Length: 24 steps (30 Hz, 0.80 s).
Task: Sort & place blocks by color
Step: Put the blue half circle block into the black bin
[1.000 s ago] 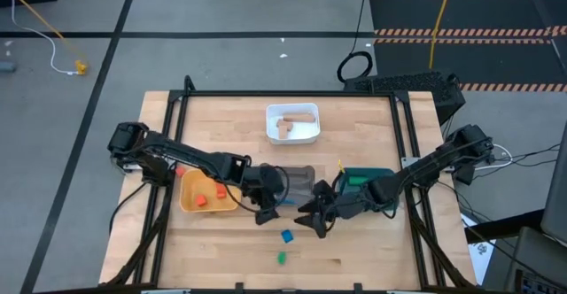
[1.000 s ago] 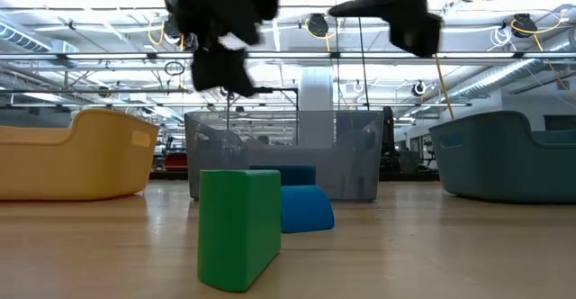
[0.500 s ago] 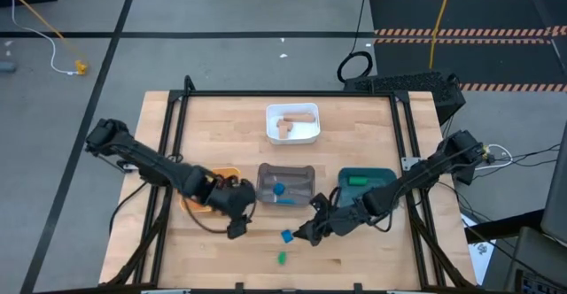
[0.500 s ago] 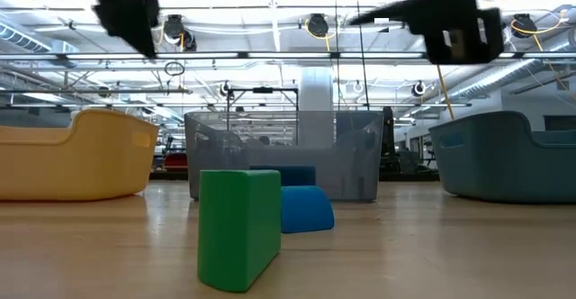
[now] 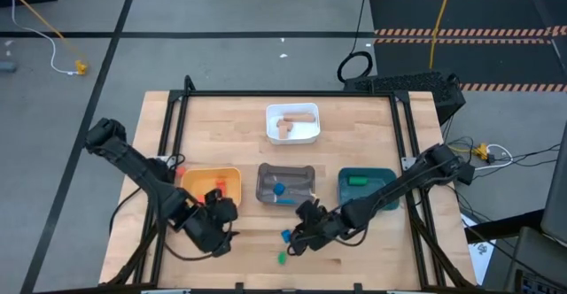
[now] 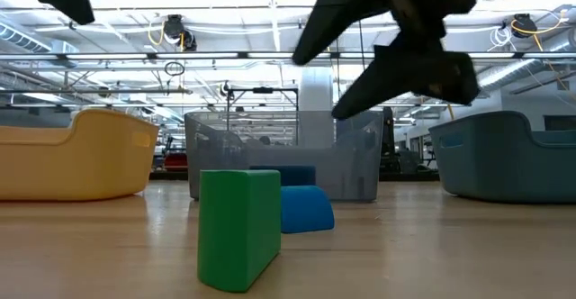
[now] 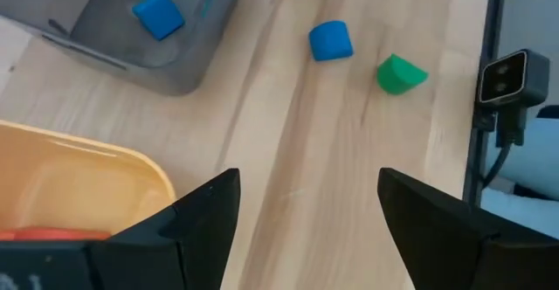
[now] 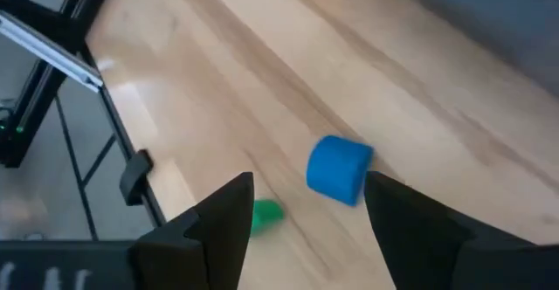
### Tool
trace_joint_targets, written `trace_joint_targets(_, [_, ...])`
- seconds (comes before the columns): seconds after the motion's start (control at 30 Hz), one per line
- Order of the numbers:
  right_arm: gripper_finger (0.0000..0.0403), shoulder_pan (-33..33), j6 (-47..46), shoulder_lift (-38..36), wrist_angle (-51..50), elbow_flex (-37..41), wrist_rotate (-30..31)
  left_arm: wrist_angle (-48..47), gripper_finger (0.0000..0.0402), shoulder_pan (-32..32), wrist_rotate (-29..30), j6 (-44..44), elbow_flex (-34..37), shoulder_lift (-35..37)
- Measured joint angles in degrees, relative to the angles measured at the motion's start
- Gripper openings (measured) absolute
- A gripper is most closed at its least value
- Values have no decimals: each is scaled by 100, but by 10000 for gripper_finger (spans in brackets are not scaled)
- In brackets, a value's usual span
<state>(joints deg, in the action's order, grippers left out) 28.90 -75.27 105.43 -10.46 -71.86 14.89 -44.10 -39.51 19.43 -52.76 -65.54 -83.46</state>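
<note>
Pale wooden desk (image 5: 230, 130), black-railed, on a grey workshop floor. Nearest the front edge: a green block (image 5: 282, 259), alone on bare wood. Just behind it a blue block (image 5: 286, 236), a rounded piece with no clear long axis to line up on. Right end effector (image 5: 299, 238) poised beside and above that blue block, fingers spread and empty, block lying between them and slightly ahead in the wrist view; clearly the nearer arm. Left end effector (image 5: 215, 241) well apart on the other side, fingers also wide, holding nothing, waiting in front of the yellow tray (image 5: 187, 176). Open wood all round both loose blocks; front edge close behind the green one. Farther back: grey tray (image 5: 285, 168), already holding blue pieces, flanked by a teal tray (image 5: 390, 174); white tray (image 5: 292, 110) farthest.
</note>
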Motion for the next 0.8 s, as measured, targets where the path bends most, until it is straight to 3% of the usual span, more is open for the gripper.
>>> trace_joint_targets(0.47, [203,7,849,423,81,-347,613,-269,271,-808,792,-807,0,-2])
trace_joint_targets(0.8, [269,3,1198,421,338,-340,270,-260,271,-954,1100,-1207,0,-2])
